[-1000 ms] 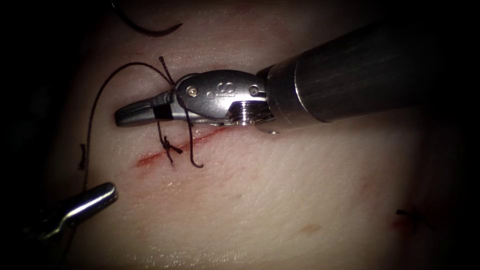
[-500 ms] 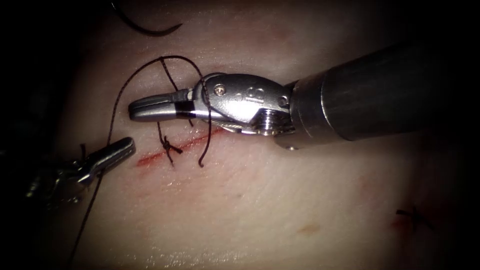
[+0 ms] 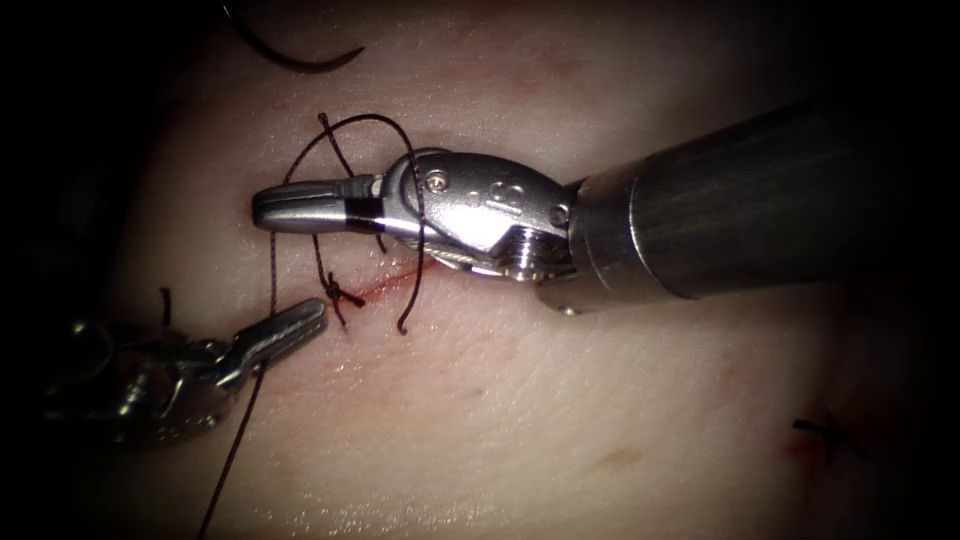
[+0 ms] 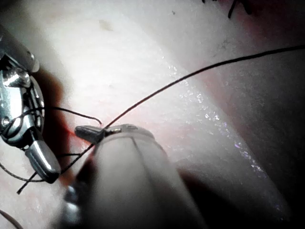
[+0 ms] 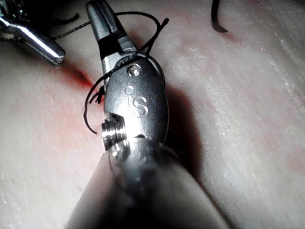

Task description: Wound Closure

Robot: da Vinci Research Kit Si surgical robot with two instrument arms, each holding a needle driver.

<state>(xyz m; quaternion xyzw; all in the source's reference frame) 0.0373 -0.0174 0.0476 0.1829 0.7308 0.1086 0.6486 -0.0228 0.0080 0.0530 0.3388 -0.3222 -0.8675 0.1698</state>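
Left of centre, the thread (image 3: 275, 250) loops the right tool's (image 3: 262, 208) closed, empty jaws, the left tool (image 3: 315, 313) pinches it, and the needle (image 3: 290, 58) lies free at upper left.

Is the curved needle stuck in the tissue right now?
No, the needle lies loose on the tissue, away from the cut, and neither tool holds it.

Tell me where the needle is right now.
In the endoscope view the needle lies free on the tissue at the top left, above the cut and the right pincer, held by neither pincer and not in the tissue.
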